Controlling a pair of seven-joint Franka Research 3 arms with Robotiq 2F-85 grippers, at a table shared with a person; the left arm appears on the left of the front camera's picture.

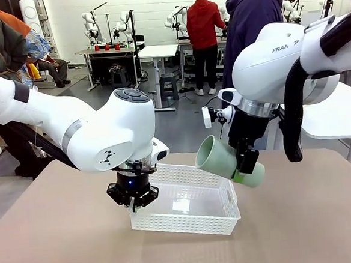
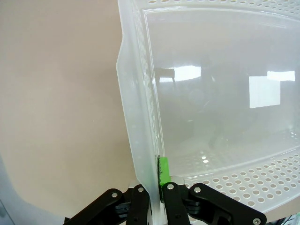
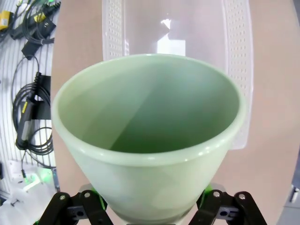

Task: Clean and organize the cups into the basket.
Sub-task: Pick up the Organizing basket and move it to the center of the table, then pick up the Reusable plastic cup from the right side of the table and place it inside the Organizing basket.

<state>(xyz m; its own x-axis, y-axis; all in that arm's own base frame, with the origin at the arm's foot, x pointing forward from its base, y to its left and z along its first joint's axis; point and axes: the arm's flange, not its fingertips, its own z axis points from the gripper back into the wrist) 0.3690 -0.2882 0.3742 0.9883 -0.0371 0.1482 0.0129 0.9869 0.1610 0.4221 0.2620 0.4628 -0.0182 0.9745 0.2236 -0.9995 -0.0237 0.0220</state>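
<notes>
L pincer pinched tight on left wall of white perforated basket on tan desk, w/ R pincer beyond, above basket's right end, gripping smooth pale-green tapered mint cup, empty, tilted mouth-left.

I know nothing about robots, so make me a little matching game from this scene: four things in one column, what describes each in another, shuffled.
1 left gripper
2 right gripper
3 cup
4 basket

a white, perforated walls
b pale green, tilted in the air
c clamped on the basket's wall
d holding the cup

Pairs: 1-c, 2-d, 3-b, 4-a
</notes>
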